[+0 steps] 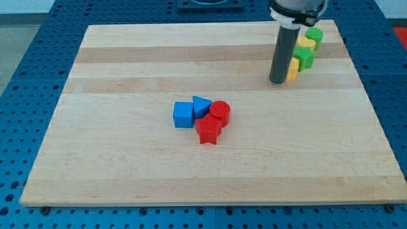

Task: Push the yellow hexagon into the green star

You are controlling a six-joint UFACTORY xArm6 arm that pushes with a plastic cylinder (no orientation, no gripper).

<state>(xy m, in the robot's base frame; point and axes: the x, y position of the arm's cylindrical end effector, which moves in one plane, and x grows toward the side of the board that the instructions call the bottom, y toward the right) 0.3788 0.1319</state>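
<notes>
My tip [278,81] rests on the board at the view's upper right. It stands just left of a yellow block [294,69] and seems to touch it; the rod hides part of that block, so its shape is unclear. A green star-like block [306,58] sits right behind that yellow block, touching it. A second yellow block [306,43], which looks like a heart, lies just above the green star. Another green block [314,35] sits at the top of this row, near the board's top right corner.
A cluster lies near the board's middle: a blue cube [183,115], a blue triangle [201,105], a red cylinder [220,113] and a red star [208,130]. The wooden board [127,152] rests on a blue perforated table.
</notes>
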